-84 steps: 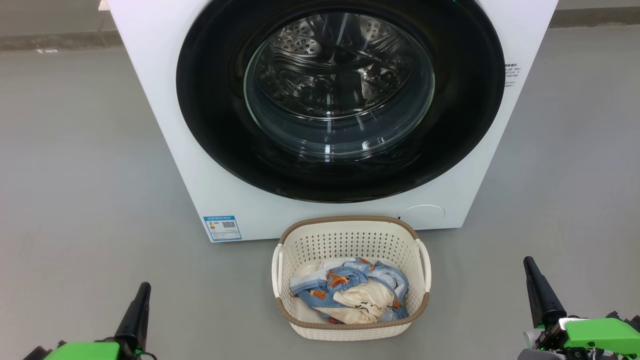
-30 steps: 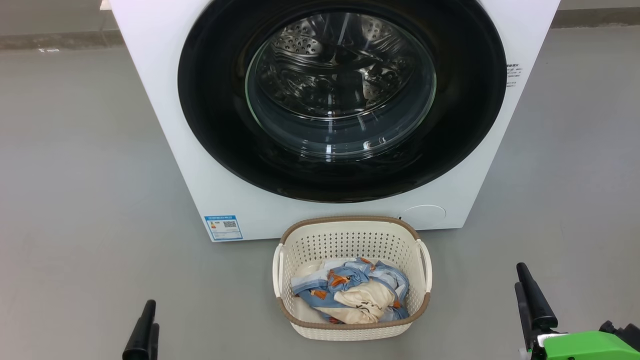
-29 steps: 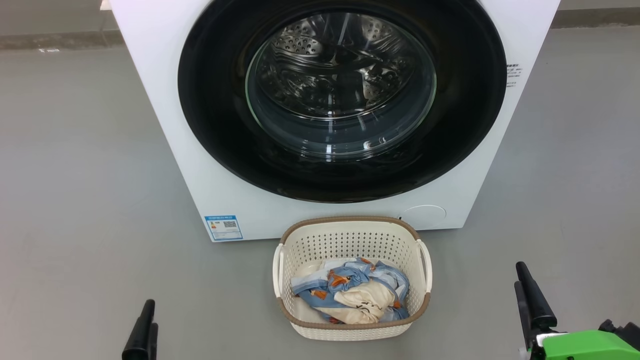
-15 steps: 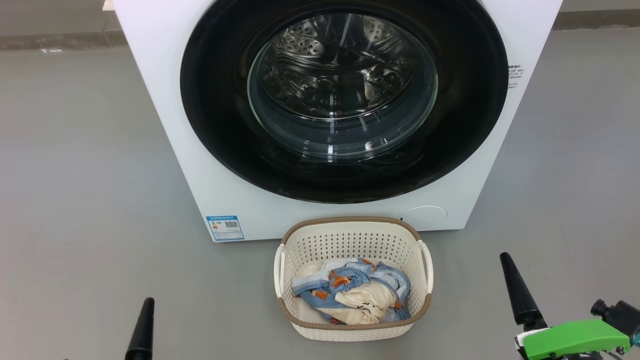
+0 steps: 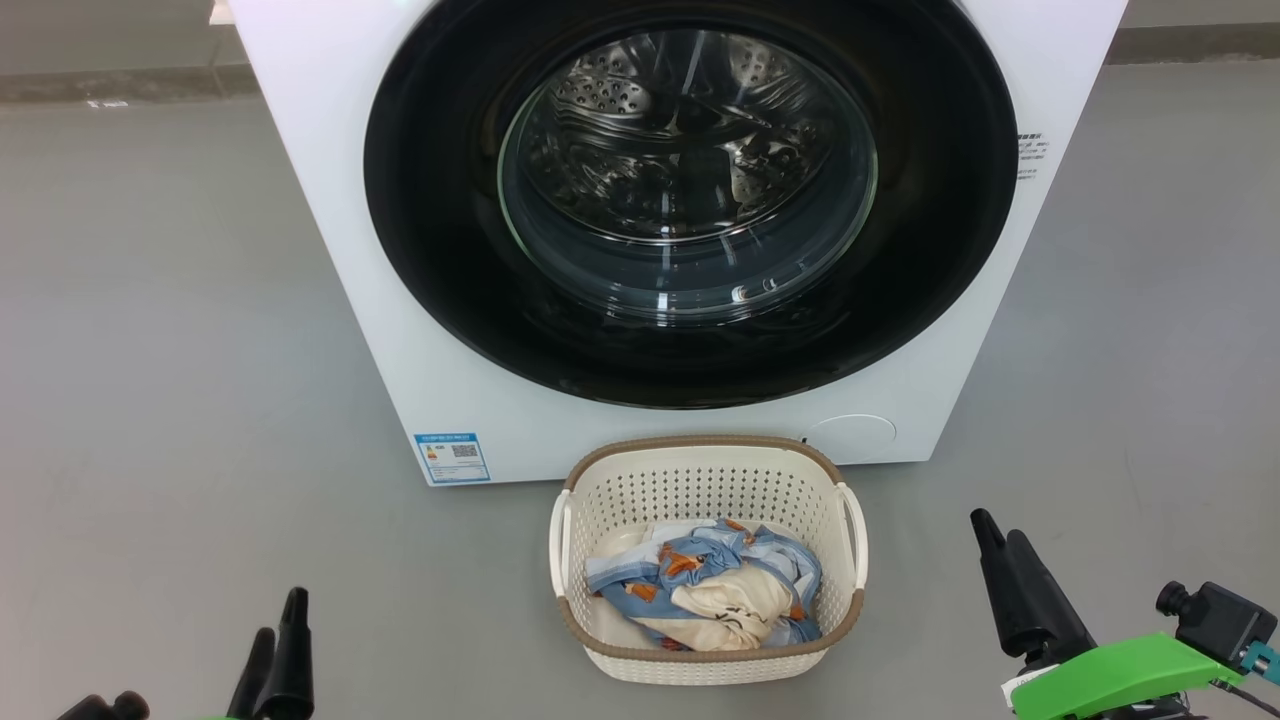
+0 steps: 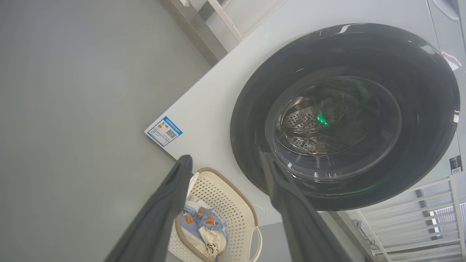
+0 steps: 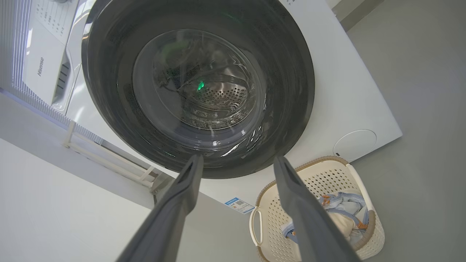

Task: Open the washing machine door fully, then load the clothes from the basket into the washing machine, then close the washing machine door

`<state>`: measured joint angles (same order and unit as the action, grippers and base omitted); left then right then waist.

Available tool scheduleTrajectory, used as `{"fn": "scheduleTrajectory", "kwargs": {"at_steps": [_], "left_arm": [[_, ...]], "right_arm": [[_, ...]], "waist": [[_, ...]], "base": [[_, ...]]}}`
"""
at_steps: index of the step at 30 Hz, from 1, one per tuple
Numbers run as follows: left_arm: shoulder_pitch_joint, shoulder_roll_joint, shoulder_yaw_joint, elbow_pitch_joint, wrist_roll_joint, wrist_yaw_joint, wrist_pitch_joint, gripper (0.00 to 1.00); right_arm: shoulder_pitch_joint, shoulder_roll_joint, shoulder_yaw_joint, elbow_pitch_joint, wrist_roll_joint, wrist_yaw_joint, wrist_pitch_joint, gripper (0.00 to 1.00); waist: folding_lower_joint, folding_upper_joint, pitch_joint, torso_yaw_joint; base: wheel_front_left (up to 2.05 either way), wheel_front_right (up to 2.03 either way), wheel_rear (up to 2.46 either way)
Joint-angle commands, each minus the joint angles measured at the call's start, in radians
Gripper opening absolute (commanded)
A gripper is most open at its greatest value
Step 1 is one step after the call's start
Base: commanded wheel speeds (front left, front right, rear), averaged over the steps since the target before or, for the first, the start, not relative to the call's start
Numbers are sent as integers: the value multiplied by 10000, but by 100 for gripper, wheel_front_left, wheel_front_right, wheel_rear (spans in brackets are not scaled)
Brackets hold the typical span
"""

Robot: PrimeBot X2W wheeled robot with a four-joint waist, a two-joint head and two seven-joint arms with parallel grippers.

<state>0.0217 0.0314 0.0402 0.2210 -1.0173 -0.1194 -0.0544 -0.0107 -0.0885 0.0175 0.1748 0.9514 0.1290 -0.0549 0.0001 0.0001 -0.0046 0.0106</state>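
Head view: big white box-shaped front-loading washing machine stands on the grey floor. Its large round glossy black door with the clear glass window sits slightly ajar, and the steel drum shows through the glass. A small cream-white perforated plastic basket with a brown rim rests on the floor just before the machine. The pile of light-blue and cream clothes lies inside it. My left pincer is at lower left and my right pincer at lower right, both clear of the basket. Left wrist view: my dark fingers are spread and empty, with door and basket beyond. Right wrist view: fingers spread, nothing between them; the slightly ajar door is ahead and the basket at lower right.
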Motion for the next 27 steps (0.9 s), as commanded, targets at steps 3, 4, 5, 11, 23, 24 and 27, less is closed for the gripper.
{"fn": "scheduleTrajectory", "kwargs": {"at_steps": [3, 4, 5, 11, 23, 24, 27], "left_arm": [[-44, 272, 119, -387, 995, -66, -216, 100], [-44, 272, 119, -387, 995, -66, -216, 100], [-31, 287, 124, -401, 1194, -67, -245, 100], [31, 401, 177, -424, 2395, -71, -422, 100], [183, 558, 219, -567, 4228, -80, -775, 100], [193, 568, 216, -595, 4369, -81, -805, 100], [233, 599, 203, -692, 4816, -83, -893, 100]], "right_arm": [[-258, -174, 175, -267, -853, 9, -224, 100], [-258, -174, 175, -267, -853, 9, -224, 100], [-244, -178, 181, -246, -996, 9, -253, 100], [-207, -243, 274, -107, -1814, 10, -429, 100], [-74, -296, 210, 153, -3475, 11, -779, 100], [-57, -290, 202, 156, -3605, 11, -808, 100], [-8, -263, 187, 176, -3983, 12, -896, 100]], "waist": [[-1, -1, -6, -1], [-1, -1, -6, -1], [-1, -1, -8, -1], [-1, -1, -4, -25], [-1, -1, -28, -45], [-1, -1, -26, -40], [-1, -1, -17, -30]], "base": [[0, 0, 0], [0, 0, 0], [0, 0, 0], [0, 0, 0], [0, 0, 0], [0, 0, 0], [0, 0, 0]]}}
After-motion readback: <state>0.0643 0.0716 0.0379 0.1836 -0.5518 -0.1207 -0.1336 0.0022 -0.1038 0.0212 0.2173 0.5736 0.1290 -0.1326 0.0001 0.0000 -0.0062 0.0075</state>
